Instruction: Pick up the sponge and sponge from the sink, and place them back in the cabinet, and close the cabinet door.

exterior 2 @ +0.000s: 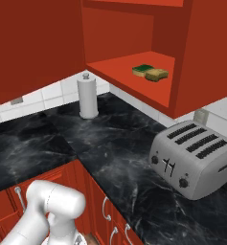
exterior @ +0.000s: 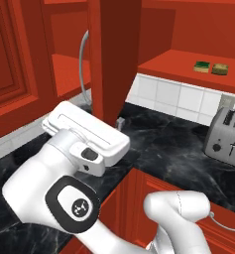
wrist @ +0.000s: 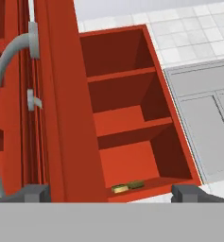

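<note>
Both sponges lie side by side on the red shelf of the cabinet (exterior 2: 134, 28): a yellow-green one (exterior 2: 143, 70) (exterior: 202, 66) and a tan one (exterior 2: 156, 74) (exterior: 219, 69). The hand view shows them small at the shelf's front edge (wrist: 126, 186). The cabinet door (exterior: 114, 59) stands open, its edge (wrist: 66, 108) running up the hand view. My gripper (wrist: 111, 193) is open, its fingertips (wrist: 34, 193) wide apart and holding nothing, close to the door's lower end. Neither the sink basin nor its faucet shows.
A silver toaster (exterior 2: 191, 158) (exterior: 227, 138) stands on the black marbled counter (exterior 2: 110, 143) below the shelf. A paper towel holder (exterior 2: 88, 95) stands by the tiled wall. A grey double-door unit (wrist: 203, 127) lies right of the cabinet. Red base cupboards (exterior: 223, 223) run below the counter.
</note>
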